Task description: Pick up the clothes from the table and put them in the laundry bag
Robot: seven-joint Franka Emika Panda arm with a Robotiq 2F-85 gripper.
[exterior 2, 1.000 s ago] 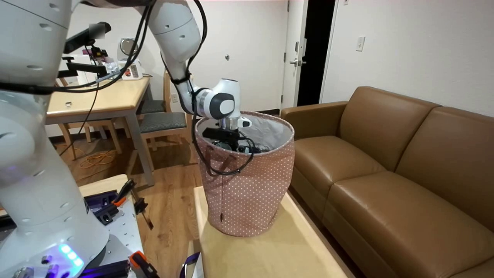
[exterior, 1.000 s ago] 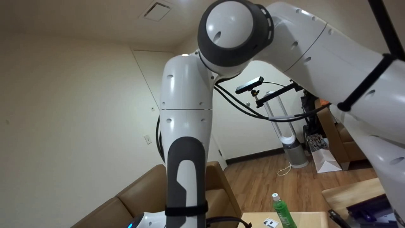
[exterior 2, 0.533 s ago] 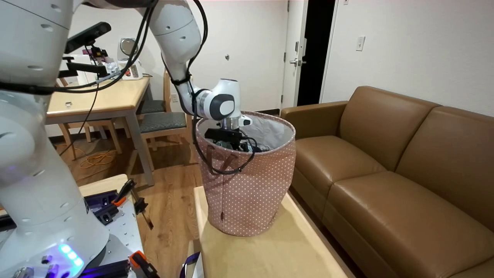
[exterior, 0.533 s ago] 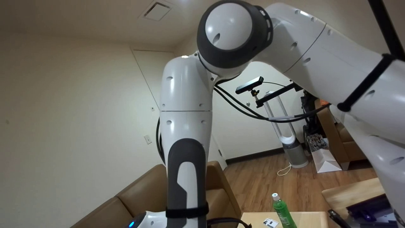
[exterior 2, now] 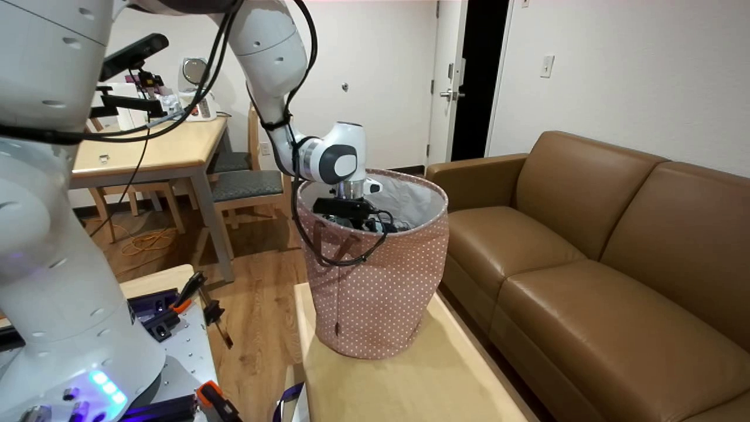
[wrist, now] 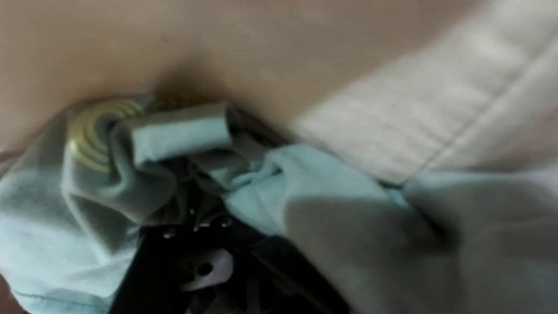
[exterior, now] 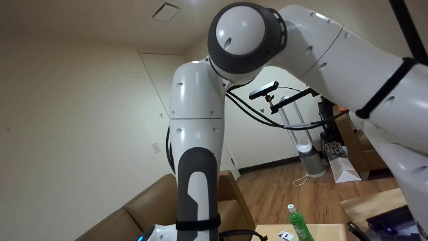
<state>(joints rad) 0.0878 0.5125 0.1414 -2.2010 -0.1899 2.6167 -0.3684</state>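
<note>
1. Wrist view: a pale blue-green, gold-printed cloth garment [wrist: 296, 192] lies crumpled around the black robot gripper [wrist: 209, 223]; folds hide the fingertips, so whether they pinch it or stand apart is impossible to say.
2. In an exterior view, the gripper reaches inside a pink, white-dotted fabric laundry bag [exterior 2: 378, 293]; the garment seems to be in there too.
3. Probably light, limp and hard to damage; a thick central fold should hold better than a loose edge.

No text can be read, not even on the green bottle [exterior: 299, 222].
</note>
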